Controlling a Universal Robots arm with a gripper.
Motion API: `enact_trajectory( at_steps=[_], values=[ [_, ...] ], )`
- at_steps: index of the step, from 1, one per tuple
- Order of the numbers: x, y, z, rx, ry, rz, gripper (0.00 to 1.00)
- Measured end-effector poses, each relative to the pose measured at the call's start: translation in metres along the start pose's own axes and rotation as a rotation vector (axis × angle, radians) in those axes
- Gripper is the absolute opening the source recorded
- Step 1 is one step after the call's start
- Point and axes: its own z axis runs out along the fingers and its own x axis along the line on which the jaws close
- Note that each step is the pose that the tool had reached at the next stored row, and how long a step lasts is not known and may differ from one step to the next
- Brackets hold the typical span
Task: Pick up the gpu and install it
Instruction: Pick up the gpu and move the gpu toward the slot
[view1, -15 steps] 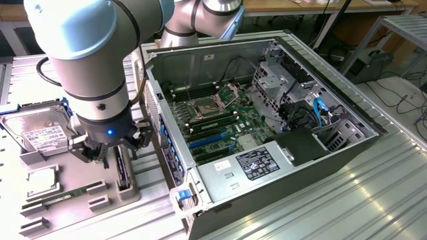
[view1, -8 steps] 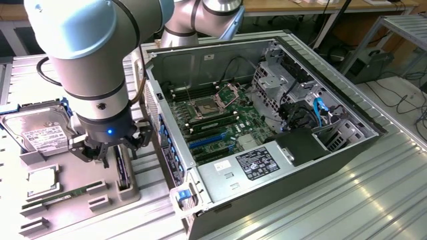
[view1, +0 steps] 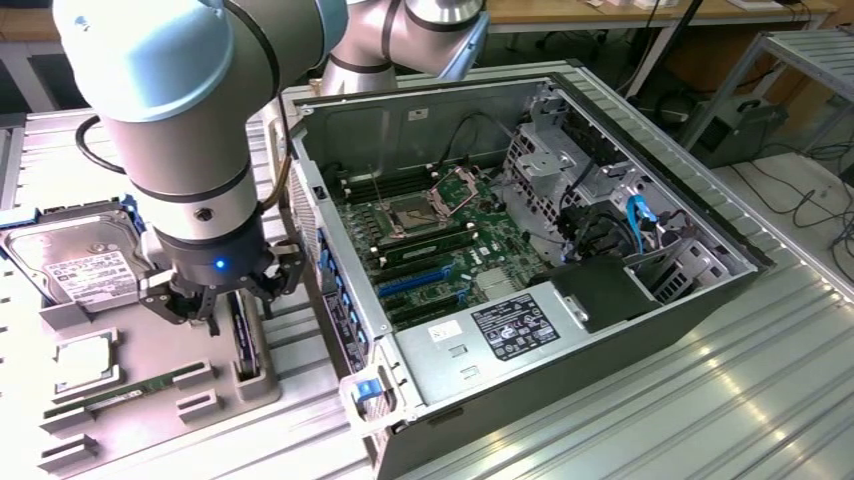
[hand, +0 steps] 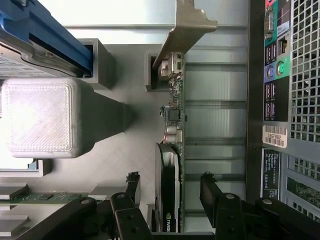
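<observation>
My gripper (hand: 170, 181) stands open, one finger on either side of the gpu (hand: 174, 125) and neither touching it. The card stands on edge in a slot of the grey parts tray (view1: 140, 340), its silver bracket (hand: 187, 25) at the end away from me. The same tray holds a RAM stick (view1: 127, 392) in a narrow slot, a processor (view1: 83, 362) in a square recess and a hard drive (view1: 80, 262) in its cradle. Beyond the tray, the open computer case (view1: 641, 330) holds the motherboard (view1: 441, 240) with blue expansion slots (view1: 414, 280).
</observation>
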Motion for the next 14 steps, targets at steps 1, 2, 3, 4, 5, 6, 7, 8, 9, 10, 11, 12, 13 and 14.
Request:
enact_trajectory(
  at_steps=[1, 2, 3, 4, 5, 6, 7, 8, 9, 10, 11, 12, 13, 14],
  values=[
    [0.0, 0.0, 0.0, 0.0001, 0.0, 0.0, 0.59],
    [0.0, 0.0, 0.0001, -0.0001, -0.0001, 0.0, 0.52],
    [-0.0001, 0.0, 0.0002, -0.0002, -0.0003, 0.0, 0.46],
    [-0.0001, 0.0, 0.0002, -0.0002, -0.0003, 0.0, 0.4],
    [0.0, 0.0, 0.0002, -0.0002, -0.0002, 0.0, 0.4],
    [0.0, 0.0, 0.0002, -0.0002, -0.0002, 0.0, 0.4],
    [0.0, 0.0, 0.0002, -0.0002, -0.0002, 0.0, 0.33],
    [-0.0001, 0.0, 0.0003, -0.0002, -0.0002, 0.0, 0.33],
    [0.0, 0.0, 0.0005, -0.0002, -0.0003, 0.0, 0.33],
    [-0.0001, 0.0, 0.0009, -0.0004, -0.0002, 0.0, 0.33],
    [0.0, 0.0, 0.0013, -0.0004, 0.0001, 0.0, 0.33],
    [0.0, 0.0, 0.0018, -0.0004, 0.0006, 0.0, 0.33],
    [0.0, 0.0, 0.0025, -0.0002, 0.0013, 0.0, 0.33],
    [0.0, 0.0, 0.0034, -0.0003, 0.0018, 0.0, 0.33]
  ],
)
